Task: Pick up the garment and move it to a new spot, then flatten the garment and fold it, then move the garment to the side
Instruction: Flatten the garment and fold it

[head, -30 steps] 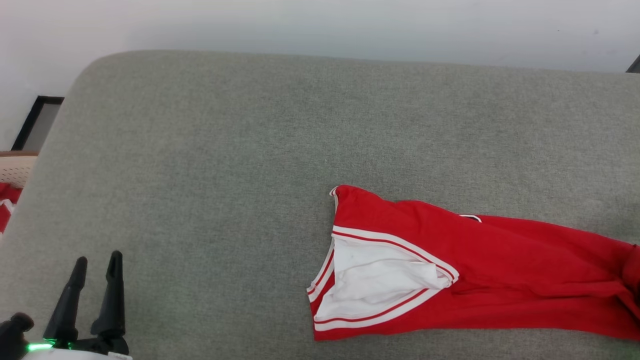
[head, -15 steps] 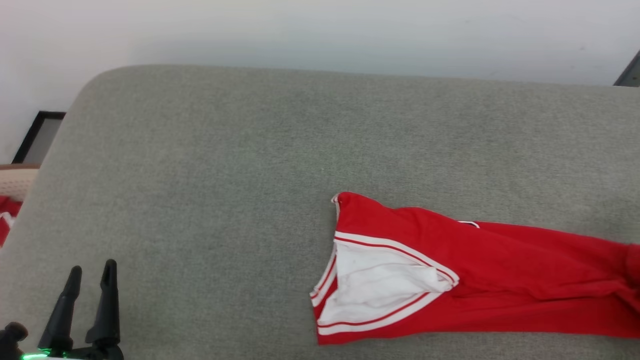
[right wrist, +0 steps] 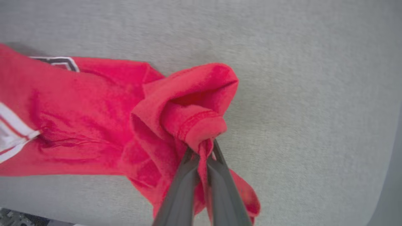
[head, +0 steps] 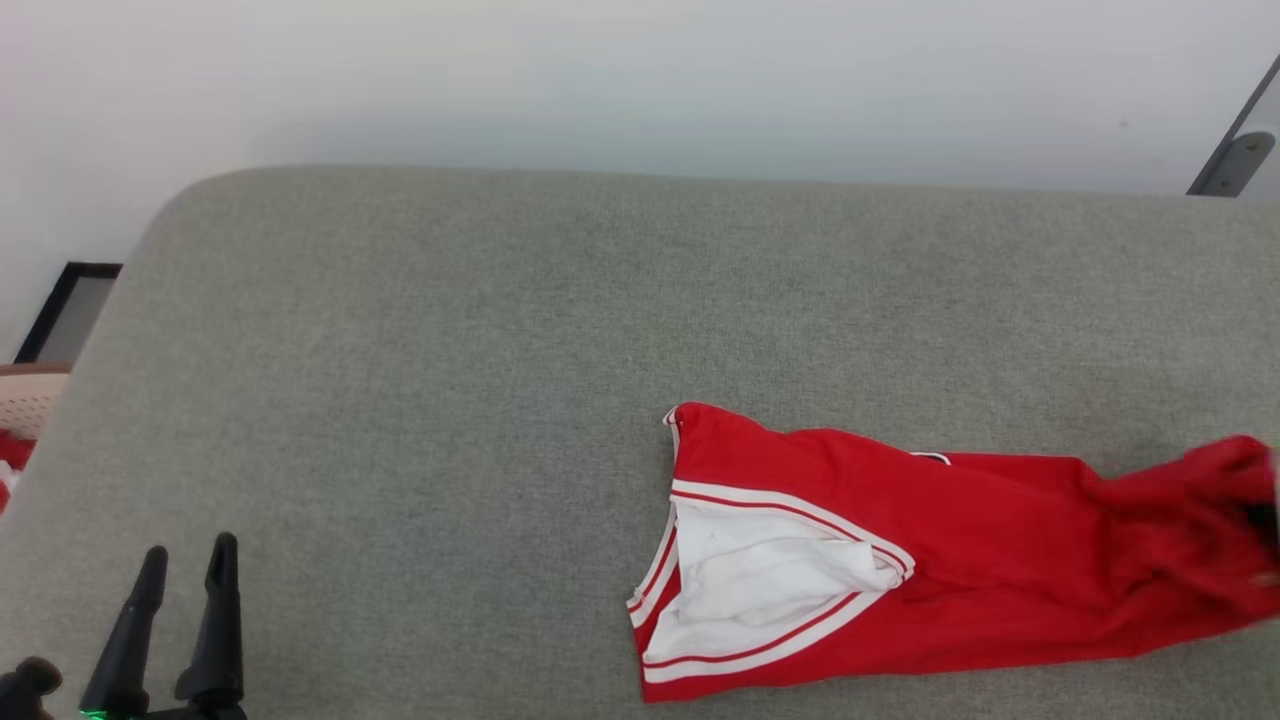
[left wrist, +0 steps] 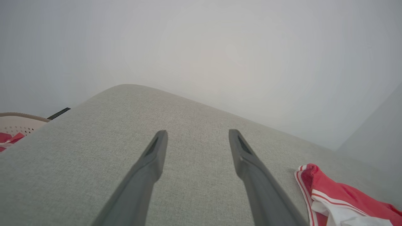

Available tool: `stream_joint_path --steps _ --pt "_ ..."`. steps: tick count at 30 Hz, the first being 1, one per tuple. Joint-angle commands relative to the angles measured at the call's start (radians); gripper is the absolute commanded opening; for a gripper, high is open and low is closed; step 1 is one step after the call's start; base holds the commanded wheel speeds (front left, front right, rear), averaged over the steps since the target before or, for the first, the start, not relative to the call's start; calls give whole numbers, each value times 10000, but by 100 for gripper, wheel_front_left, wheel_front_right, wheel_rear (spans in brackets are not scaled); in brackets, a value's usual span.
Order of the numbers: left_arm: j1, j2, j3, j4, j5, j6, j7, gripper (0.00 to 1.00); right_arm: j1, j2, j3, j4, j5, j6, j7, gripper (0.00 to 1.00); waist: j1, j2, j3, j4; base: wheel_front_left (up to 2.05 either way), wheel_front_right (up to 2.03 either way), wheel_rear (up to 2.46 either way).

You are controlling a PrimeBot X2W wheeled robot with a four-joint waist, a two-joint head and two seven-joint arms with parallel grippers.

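Nearest, at the left, the left gripper (head: 190, 548) sits over the bare grey cushion (head: 400, 380). Its two fingers are spread wide, with nothing between them. The shirt (head: 900, 570) is well apart from it, off to the right.

The shirt lies stretched out long on the near right part of the cushion. Its white sleeve (head: 760, 580) with striped trim is at the left end. A bit of black-and-white print peeks out at the far edge. At the right end the red cloth is bunched up and lifted a little off the cushion. There the right gripper (right wrist: 203, 150) has its fingers pressed together on a fold of the red cloth, pinching it at the tips.

At the far left, off the cushion, is a pale basket (head: 30, 395) with something red in it. Past the cushion is a plain white wall (head: 600, 80).
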Motion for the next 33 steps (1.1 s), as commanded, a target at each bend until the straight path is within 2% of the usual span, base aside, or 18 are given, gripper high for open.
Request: stream_joint_path --steps 1,7,13,22,33 --pt "80 -26 4 25 51 -42 6 100 125 36 238 -295 132 -17 40 0 0 0 -84 29 0 0 0" --pt "97 -1 -72 34 31 -42 6 100 -248 682 1499 -1374 660 -17 34 0 0 0 -262 257 0 0 0" --pt "-90 47 -345 102 -2 -42 6 100 -833 1669 2981 -1116 903 -17 -556 0 0 0 -367 660 0 0 0" --pt "-515 103 -915 281 -75 -42 8 100 -1737 3100 4772 1033 983 -17 -2031 0 0 0 -352 1388 0 0 0" --pt "-861 20 -1293 508 -129 -43 7 100 -2515 3971 5923 4394 943 -17 -3642 0 0 0 -353 1716 0 0 0"
